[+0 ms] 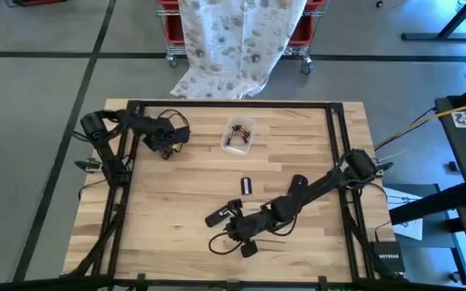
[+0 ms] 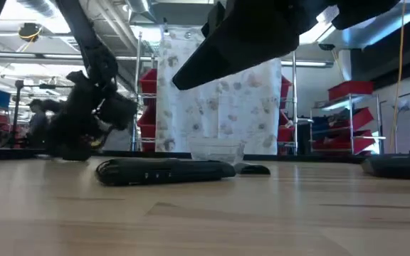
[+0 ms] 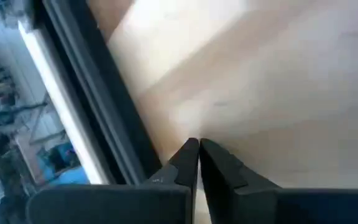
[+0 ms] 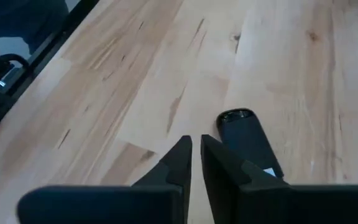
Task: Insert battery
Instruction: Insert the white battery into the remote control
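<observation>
Tools: two, right tool (image 4: 196, 149) and left tool (image 3: 198, 151), both together; one remote (image 1: 223, 213).

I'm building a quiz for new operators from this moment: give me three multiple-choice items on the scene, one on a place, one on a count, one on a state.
1. Where does the clear plastic tray of batteries sit on the light wooden table?
A. toward the far edge, near the middle
B. at the near left corner
C. under the right gripper

2. How many loose black pieces lie apart from the long black remote control?
A. none
B. one
C. four

3. How do the left gripper's jaws stand?
A. wide open
B. shut on a battery
C. shut, holding nothing

Key: 1 A, the high view shows the tray below the far frame bar. 2 B, one small black cover lies alone mid-table. 3 C, the left wrist view shows the fingers together over bare wood.
</observation>
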`<state>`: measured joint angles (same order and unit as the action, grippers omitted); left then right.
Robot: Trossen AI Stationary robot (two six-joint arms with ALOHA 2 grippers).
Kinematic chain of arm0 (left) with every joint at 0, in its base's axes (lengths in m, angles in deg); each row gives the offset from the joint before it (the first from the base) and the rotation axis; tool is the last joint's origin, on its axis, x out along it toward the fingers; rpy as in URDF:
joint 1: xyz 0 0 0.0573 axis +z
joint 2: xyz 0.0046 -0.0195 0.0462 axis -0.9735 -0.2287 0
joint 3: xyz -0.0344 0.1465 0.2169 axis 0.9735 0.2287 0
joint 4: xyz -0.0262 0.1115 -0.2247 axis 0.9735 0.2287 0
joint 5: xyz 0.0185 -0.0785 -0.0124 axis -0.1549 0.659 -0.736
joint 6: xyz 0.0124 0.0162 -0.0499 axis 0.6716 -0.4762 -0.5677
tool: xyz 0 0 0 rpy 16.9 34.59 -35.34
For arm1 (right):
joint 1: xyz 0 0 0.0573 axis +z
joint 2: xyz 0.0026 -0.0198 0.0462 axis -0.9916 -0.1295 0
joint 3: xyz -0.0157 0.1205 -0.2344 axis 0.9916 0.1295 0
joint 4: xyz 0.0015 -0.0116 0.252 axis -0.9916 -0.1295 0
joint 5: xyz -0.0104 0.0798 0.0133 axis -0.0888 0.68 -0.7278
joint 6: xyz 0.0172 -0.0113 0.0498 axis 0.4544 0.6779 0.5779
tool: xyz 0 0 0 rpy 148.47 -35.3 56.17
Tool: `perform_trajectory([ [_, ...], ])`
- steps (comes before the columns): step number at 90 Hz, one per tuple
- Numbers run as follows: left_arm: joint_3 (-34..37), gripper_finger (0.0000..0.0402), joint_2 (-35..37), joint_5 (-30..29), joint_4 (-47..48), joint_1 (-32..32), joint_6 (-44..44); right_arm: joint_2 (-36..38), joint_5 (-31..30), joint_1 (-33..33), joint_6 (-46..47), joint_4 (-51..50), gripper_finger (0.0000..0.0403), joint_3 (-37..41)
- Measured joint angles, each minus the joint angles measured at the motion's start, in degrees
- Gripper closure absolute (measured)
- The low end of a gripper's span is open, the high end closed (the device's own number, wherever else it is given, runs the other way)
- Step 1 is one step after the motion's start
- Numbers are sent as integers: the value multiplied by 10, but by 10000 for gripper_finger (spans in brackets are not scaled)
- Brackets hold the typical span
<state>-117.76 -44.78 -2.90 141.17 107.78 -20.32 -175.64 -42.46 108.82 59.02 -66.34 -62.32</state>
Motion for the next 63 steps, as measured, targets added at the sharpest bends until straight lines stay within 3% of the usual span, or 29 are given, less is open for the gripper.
perform_trajectory([
  [28, -56, 401, 43, 33, 70, -84, -4, 0, -1, 0, -8, 1, 382, 0],
  [45, -92, 401, 98, 61, 141, -197, -27, 0, -9, 0, -9, 4, 381, 0],
  [63, -76, 401, 167, 93, 200, -345, -186, -34, -106, -5, 36, 83, 378, -1],
])
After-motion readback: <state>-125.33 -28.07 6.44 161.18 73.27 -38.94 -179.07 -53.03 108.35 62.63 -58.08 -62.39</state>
